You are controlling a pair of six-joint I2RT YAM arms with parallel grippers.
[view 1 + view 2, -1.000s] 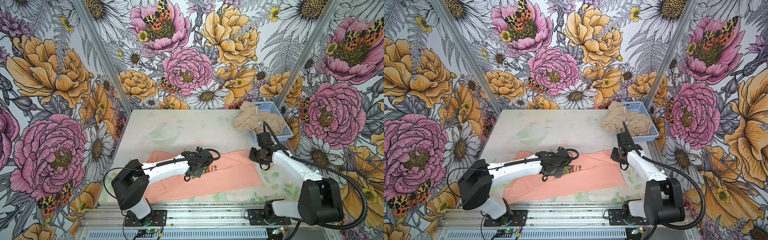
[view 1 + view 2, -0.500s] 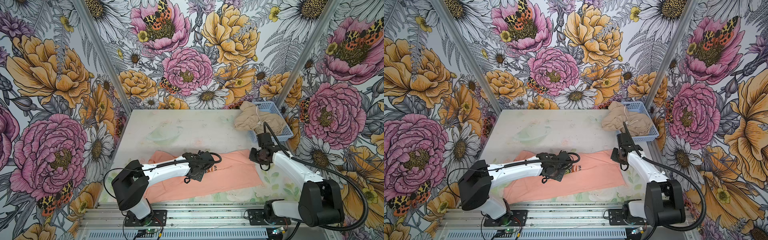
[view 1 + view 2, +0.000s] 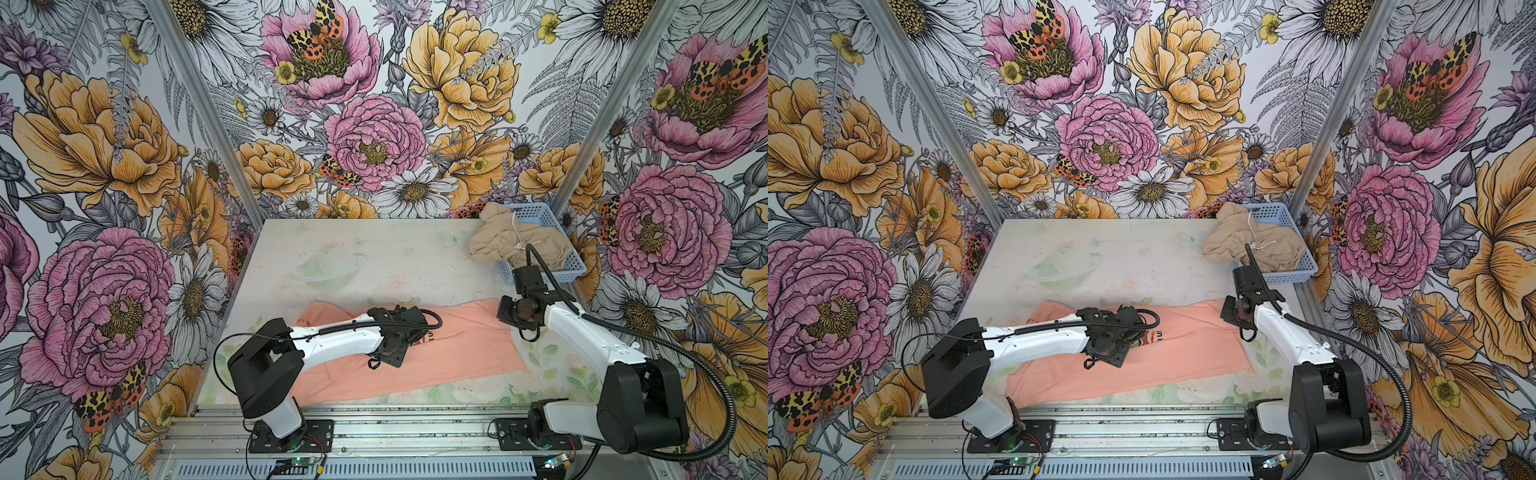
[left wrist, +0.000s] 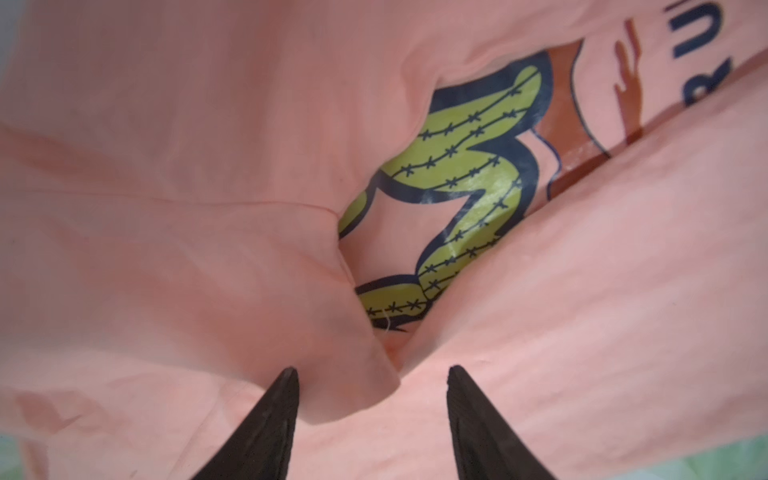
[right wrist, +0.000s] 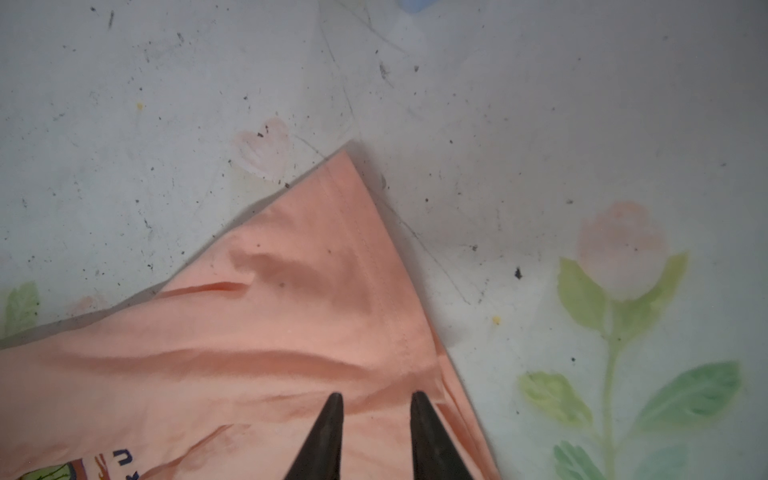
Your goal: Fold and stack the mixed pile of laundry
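While the left pincer (image 4: 372, 370) was sitting clamped shut a second ago, it is now standing wide, its dark fingers (image 4: 266, 424) parting over a soft ridge of cloth and gripping nothing. The fold it seems to have been pinching is lying released on the shirt

Meanwhile the right pincer (image 5: 377, 395) is not changing: its fingertips are staying narrowly apart, hovering at or pressing on the hem near the shirt corner closest to the basket (image 3: 569, 266); no cloth is showing pinched between them

Reading: one lengthwise fold is looking laid, and the release is freeing the left arm for smoothing or a next fold. Stacking is not starting yet

Now the peach-pink T-shirt (image 3: 457, 357) is lying on the desk (image 3: 374, 249), on the arm-base side of the basket, stretching as a long band from near the basket's front corner away toward the left arm. Its cloth is looking thin and limp, creasing in shallow ridges. Two folded edges are meeting over the chest graphic (image 4: 457, 187), leaving a green cactus, a brown patch and dark letters peeking through the gap

Further off, the beige-tan garment (image 3: 507, 245) is sitting heaped, unfolded, half in the basket and spilling over its rim onto the desk, white drawstring (image 3: 516, 230) trailing across it; both pincers are working well apart from it
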